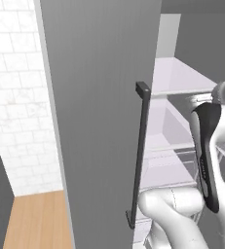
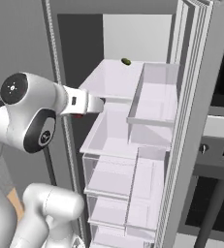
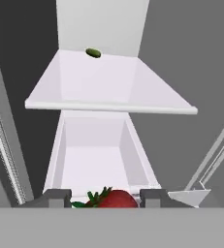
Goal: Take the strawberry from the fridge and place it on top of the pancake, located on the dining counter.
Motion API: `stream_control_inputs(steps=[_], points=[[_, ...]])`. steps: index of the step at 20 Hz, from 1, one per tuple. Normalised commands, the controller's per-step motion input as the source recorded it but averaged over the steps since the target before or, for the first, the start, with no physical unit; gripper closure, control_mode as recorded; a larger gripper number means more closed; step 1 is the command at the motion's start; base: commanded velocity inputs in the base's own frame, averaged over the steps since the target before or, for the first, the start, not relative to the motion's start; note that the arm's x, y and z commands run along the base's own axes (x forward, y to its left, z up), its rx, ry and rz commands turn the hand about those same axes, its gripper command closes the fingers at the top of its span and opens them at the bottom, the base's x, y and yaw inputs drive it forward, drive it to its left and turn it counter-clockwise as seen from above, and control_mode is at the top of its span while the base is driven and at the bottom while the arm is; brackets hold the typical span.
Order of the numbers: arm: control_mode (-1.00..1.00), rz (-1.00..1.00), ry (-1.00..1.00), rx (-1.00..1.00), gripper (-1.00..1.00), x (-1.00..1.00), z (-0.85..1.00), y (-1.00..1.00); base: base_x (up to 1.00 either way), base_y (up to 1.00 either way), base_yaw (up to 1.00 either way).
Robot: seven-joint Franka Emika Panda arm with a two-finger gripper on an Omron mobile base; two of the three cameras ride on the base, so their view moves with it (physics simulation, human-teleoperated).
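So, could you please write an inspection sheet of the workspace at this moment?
Surface: white upper shelf inside the open fridge, with a clear drawer below it.
Job's things: strawberry, red with green leaves, sits between the finger tips.
Clutter: one small dark-green thing at the back of the upper shelf.
Grippers: gripper shut on the strawberry, in front of the shelves.
Cables: nothing seen.
Surroundings: fridge door with black bar handle; white tiled wall; wood floor.

Matt grey fridge, wood floor
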Motion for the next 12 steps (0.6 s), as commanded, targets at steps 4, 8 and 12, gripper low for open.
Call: stream_control_inputs(steps=[4,8,12], points=[[1.00,0.00,0.00,0.00,1.00,0.00,0.00,0.00,-1.00,0.02,0.00],[1.00,0.00,0.00,0.00,1.00,0.00,0.00,0.00,-1.00,0.18,0.00],[1.00,0.00,0.00,0.00,1.00,0.00,0.00,0.00,-0.96,0.27,-0.23]])
